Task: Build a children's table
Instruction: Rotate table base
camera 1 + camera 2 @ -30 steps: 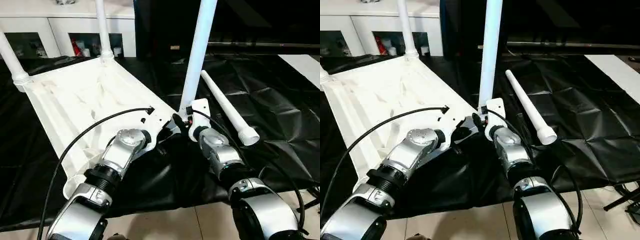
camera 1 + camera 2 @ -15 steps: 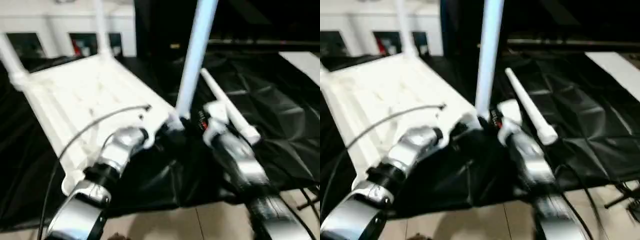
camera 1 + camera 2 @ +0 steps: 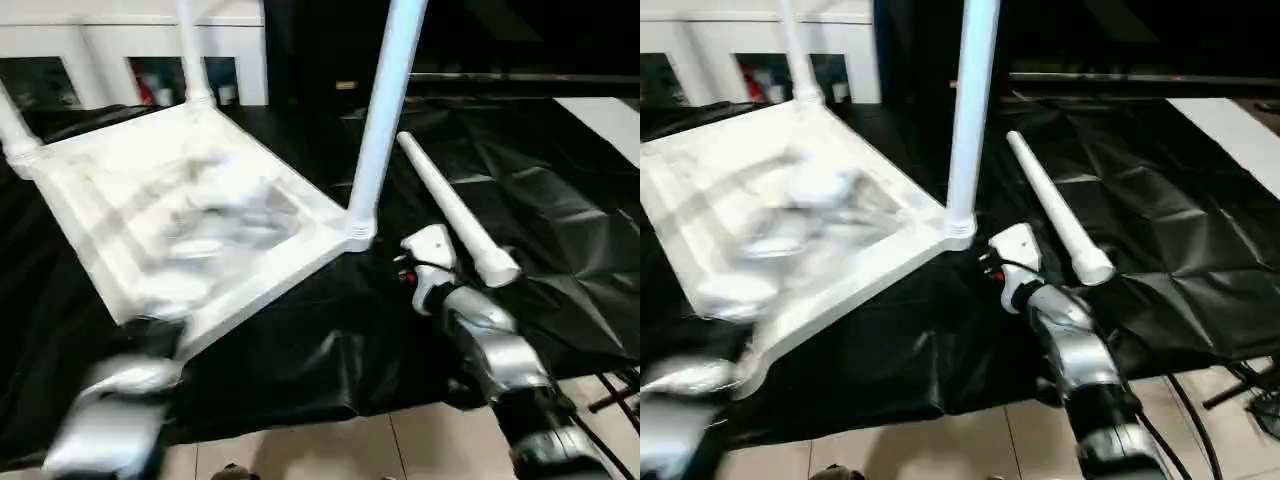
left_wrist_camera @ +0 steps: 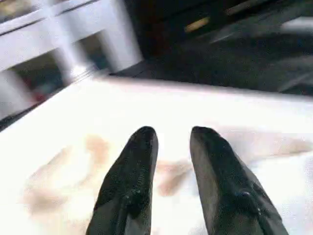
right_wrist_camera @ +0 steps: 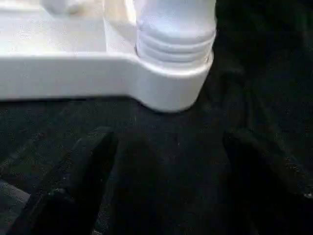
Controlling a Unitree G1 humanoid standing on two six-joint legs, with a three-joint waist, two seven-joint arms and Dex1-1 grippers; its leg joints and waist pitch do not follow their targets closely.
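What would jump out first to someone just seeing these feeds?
The upturned white table top on the black cover, with three legs standing in its corner sockets; the nearest leg rises at centre. A fourth leg lies loose on the cover to its right. The right gripper, open, sits just short of the near corner socket.

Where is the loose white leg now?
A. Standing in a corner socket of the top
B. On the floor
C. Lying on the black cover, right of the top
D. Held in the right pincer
C: the loose white leg lies flat on the black cover, beside the upturned table top, apart from the right pincer.
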